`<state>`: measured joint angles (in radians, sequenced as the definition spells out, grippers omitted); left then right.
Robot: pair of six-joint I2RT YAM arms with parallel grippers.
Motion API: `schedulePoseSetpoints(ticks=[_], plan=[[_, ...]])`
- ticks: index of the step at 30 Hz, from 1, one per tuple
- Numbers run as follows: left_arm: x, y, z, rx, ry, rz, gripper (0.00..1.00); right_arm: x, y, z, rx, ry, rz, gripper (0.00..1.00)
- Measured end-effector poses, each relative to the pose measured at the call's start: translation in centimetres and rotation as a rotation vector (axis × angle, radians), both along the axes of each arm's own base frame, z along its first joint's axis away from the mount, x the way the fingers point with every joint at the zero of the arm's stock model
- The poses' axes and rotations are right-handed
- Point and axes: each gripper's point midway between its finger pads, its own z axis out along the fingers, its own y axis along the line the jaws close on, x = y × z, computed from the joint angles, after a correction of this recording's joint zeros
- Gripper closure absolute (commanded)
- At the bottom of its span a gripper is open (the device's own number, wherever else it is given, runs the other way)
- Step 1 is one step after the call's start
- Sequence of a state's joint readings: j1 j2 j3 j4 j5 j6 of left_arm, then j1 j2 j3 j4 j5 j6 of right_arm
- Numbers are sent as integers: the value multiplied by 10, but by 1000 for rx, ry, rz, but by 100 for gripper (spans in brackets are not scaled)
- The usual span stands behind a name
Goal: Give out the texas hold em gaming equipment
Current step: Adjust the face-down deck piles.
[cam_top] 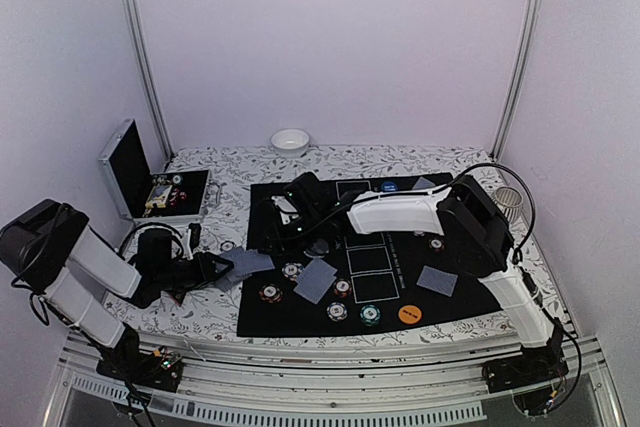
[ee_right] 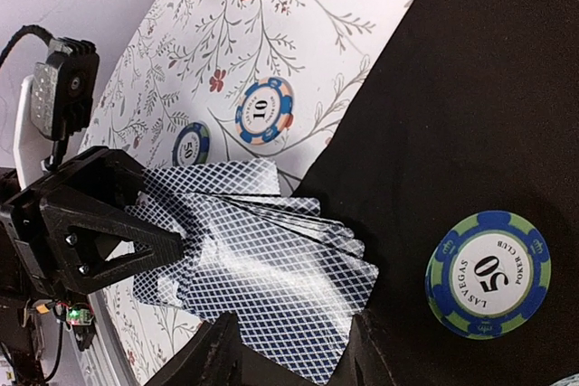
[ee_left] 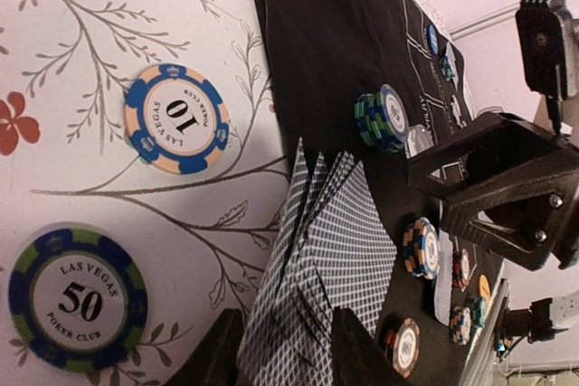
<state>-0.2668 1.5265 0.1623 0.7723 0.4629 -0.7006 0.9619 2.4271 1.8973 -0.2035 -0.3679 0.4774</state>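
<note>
Spotted a row of chips [cam_top: 337, 312] and an orange disc [cam_top: 408, 314] closest in, along the near edge of the black mat [cam_top: 470, 297]. Didn't need touching for this step.

Further in, found the cards [ee_left: 326, 250] fanned out and apparently lifted off the table [ee_left: 90, 42], hanging over the left edge of the mat. Saw the left tool [ee_left: 288, 359] clenched on one end of the fan. Saw the right tool [ee_right: 285, 359] straddling the other end, fingers either side, but couldn't tell whether actually clamped or only hovering round it. Read that as a handover, or peeling a card off the fan.

Needed to go slowly there: get a firm pinch with the right tool first, only then ease off with the left, and pull flat along the fan rather than up, to avoid spilling the lot. Also needed to mind a 10 chip [ee_left: 176, 117] and a 50 chip [ee_left: 80, 300] lying loose on the table just beside the fan, plus the stack [ee_left: 382, 119] on the mat beyond.

Farthest back, noted an open case [cam_top: 130, 172] and a white bowl [cam_top: 290, 141], well apart from all this.
</note>
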Motion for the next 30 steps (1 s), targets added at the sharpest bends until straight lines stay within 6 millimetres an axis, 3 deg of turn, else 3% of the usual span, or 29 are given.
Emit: schedulePoseSetpoints(ticks=[13, 19, 30], plan=[[1, 0, 0, -3, 1, 1, 64, -7, -2, -25, -49, 31, 4, 50], [2, -1, 0, -6, -3, 1, 64, -5, 15, -24, -8, 39, 40, 50], [4, -4, 0, -28, -10, -7, 64, -17, 29, -24, 52, 84, 143, 60]])
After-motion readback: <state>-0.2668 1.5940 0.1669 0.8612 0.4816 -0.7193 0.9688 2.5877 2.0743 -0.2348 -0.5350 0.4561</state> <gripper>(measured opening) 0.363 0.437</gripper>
